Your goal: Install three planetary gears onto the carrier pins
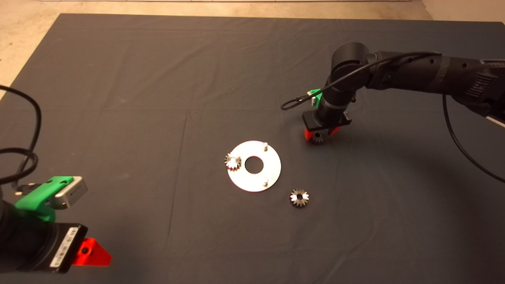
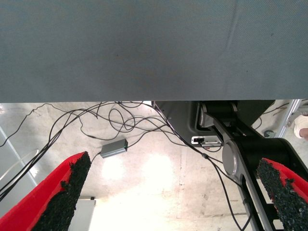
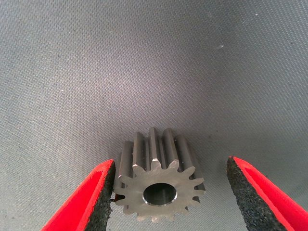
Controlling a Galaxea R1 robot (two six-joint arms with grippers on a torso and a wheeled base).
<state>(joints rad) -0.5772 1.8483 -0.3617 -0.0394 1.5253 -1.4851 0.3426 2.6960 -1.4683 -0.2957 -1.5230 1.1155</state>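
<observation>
One planetary gear (image 1: 232,161) sits on the left carrier pin of the shiny disc (image 1: 240,177). Two carrier pins (image 1: 265,146) (image 1: 265,182) stand bare. A second gear (image 1: 299,197) lies on the mat just off the disc's lower right. The third gear (image 1: 317,138) (image 3: 159,185) lies flat on the mat to the disc's upper right, between the fingers of my right gripper (image 1: 319,135) (image 3: 171,163). That gripper is lowered over it and open: one pad (image 3: 98,197) is at the gear's teeth, the other pad (image 3: 250,192) stands apart. My left gripper (image 1: 92,252) (image 2: 173,168) is parked open at the lower left.
The dark mat (image 1: 158,98) covers the table, with pale floor (image 1: 23,31) beyond its far left edge. The left wrist view looks past the mat's edge at floor cables (image 2: 120,120) and a small grey box (image 2: 113,148).
</observation>
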